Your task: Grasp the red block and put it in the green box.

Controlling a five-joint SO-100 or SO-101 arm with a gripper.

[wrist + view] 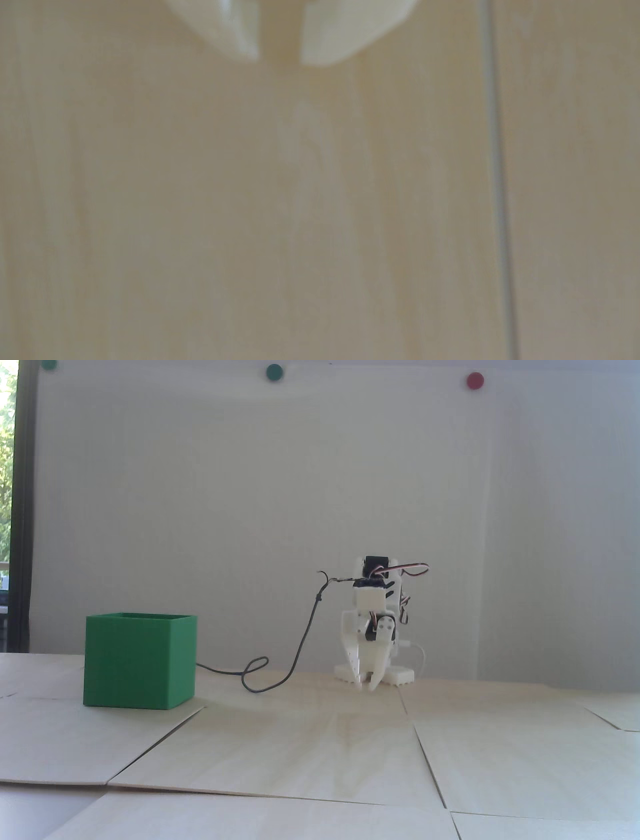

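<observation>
The green box (135,665) stands on the pale wooden table at the left of the fixed view, its top open. The red block is out of view in both frames. My white arm is folded down at the back centre. Its gripper (366,687) points down with the tips just above the table, well to the right of the box. In the wrist view the gripper (280,60) enters from the top edge over bare wood. A narrow gap shows between its fingertips, with nothing in it.
A black cable (280,680) loops across the table between the box and the arm. Seams (425,750) run between the wooden panels (498,194). Round green (274,372) and red (474,380) dots sit high on the white wall.
</observation>
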